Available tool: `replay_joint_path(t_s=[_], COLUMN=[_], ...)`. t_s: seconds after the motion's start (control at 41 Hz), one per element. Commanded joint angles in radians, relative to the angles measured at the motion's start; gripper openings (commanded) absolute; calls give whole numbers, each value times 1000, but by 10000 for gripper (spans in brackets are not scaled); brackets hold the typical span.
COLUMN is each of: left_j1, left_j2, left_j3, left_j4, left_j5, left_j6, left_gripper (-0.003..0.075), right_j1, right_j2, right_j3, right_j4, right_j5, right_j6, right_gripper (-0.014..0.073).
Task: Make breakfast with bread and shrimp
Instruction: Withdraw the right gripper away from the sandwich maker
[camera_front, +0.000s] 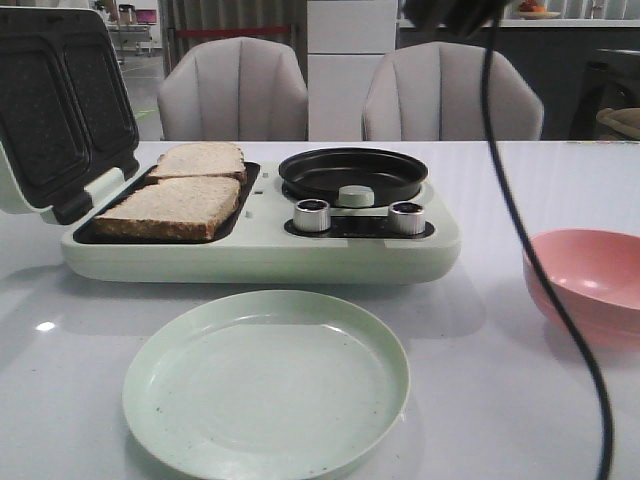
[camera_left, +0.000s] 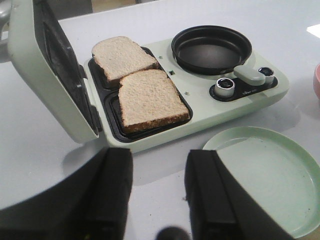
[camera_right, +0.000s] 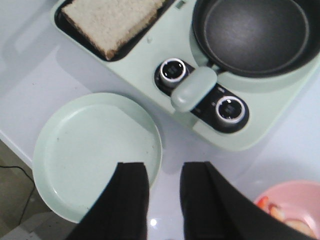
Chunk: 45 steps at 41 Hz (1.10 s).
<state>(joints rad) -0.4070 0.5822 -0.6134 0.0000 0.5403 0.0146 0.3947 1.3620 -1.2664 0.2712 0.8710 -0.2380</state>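
Two bread slices lie side by side in the open sandwich maker's dark trays, the near slice (camera_front: 178, 205) (camera_left: 150, 97) (camera_right: 112, 17) and the far slice (camera_front: 200, 160) (camera_left: 122, 56). A bit of shrimp (camera_right: 274, 211), pale with red-orange, peeks from the pink bowl (camera_right: 295, 200) at the right wrist view's edge. My left gripper (camera_left: 159, 152) hangs open and empty over bare table in front of the appliance. Also open and empty, my right gripper (camera_right: 165, 165) hovers above the table between the green plate (camera_right: 95, 150) and the bowl. Neither gripper's fingers show in the front view.
The pale green breakfast machine (camera_front: 260, 255) has its lid (camera_front: 55, 110) standing open at the left, a black pan (camera_front: 352, 172) and two knobs (camera_front: 312, 215). The empty green plate (camera_front: 265, 380) sits in front; the pink bowl (camera_front: 590, 280) is at right. A black cable (camera_front: 520, 230) hangs down.
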Motion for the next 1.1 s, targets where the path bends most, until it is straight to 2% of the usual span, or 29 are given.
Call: replay_joint_path(t_s=[0.0, 0.292, 0.463, 0.634, 0.756, 0.902, 1.072], left_j1=[-5, -5, -5, -5, -5, -5, 22], left_j2=[0, 0, 0, 46, 111, 204, 377], left_j3=[-34, -34, -41, -134, -203, -233, -237], left_j4=[-9, -9, 18, 130, 170, 173, 175], left_j5=[-56, -47, 35, 260, 369, 394, 406], left_j6=[0, 0, 0, 0, 0, -72, -85], left_gripper=[328, 328, 328, 328, 328, 328, 328], right_j1=[-3, -3, -3, -3, -3, -3, -3], right_j2=[-131, -443, -581, -663, -674, -674, -674], right_j3=[94, 469, 616, 653, 653, 653, 653], right_j4=[-36, -58, -58, -58, -58, -58, -58], right_j5=[-83, -201, -237, -224, -226, -226, -226], right_j6=[25, 39, 39, 39, 39, 39, 39], right_gripper=[306, 306, 306, 307, 307, 307, 307])
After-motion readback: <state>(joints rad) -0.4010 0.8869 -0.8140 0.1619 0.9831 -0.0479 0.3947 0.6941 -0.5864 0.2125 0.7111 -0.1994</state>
